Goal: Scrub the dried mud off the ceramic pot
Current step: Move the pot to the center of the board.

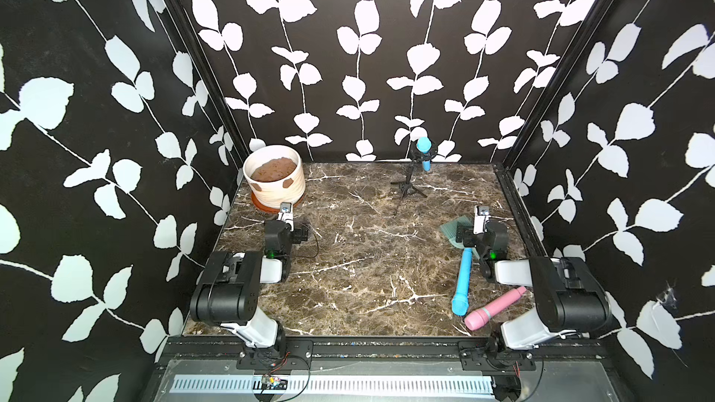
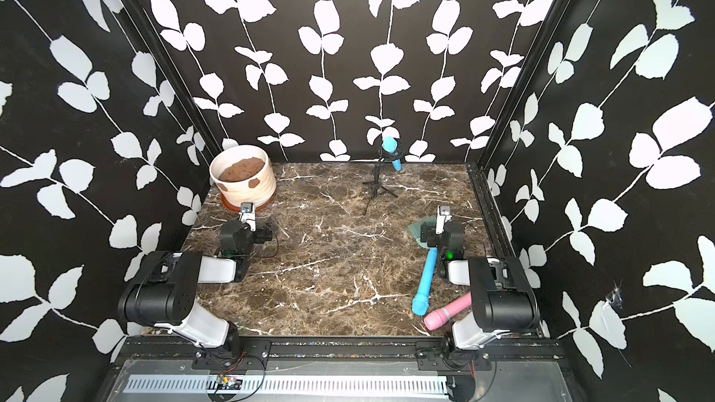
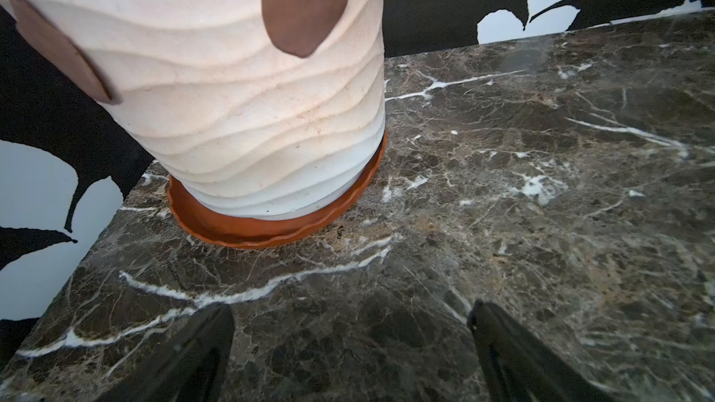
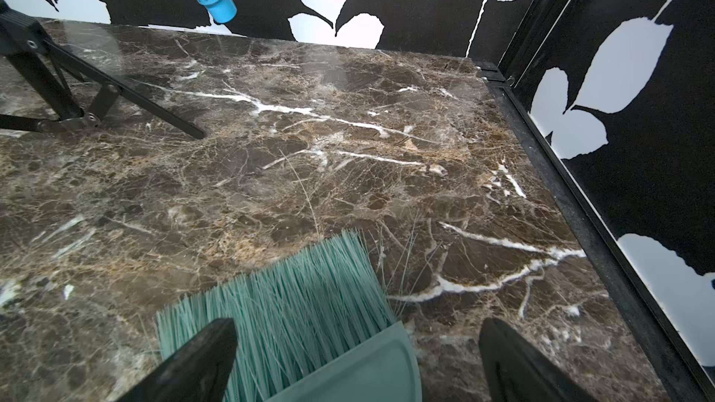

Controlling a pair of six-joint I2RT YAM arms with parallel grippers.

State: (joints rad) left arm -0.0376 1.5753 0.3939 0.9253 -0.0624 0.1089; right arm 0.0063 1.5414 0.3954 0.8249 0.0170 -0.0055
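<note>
The ceramic pot (image 1: pixel 275 183) (image 2: pixel 247 187) (image 3: pixel 232 117), cream-white and ribbed, stands on an orange-brown saucer (image 3: pixel 247 232) in the back left corner. Reddish-brown patches of dried mud (image 1: pixel 288 183) (image 2: pixel 254 183) (image 3: pixel 303 5) stick to its side, another at its left (image 3: pixel 58 48). My left gripper (image 1: pixel 287 213) (image 3: pixel 350 342) is open, just in front of the saucer, over bare marble. A brush with teal bristles (image 1: pixel 454 226) (image 4: pixel 294 303) lies on the right. My right gripper (image 1: pixel 481 218) (image 4: pixel 356 346) is open above the brush's head, not gripping it.
Lumpy brown soil (image 1: pixel 272 170) fills the pot. A blue microphone (image 1: pixel 423 152) sits on a black tripod (image 1: pixel 406 187) at the back middle. A pink cylinder (image 1: pixel 493 309) lies by the right arm's base. Patterned walls close in the table on three sides.
</note>
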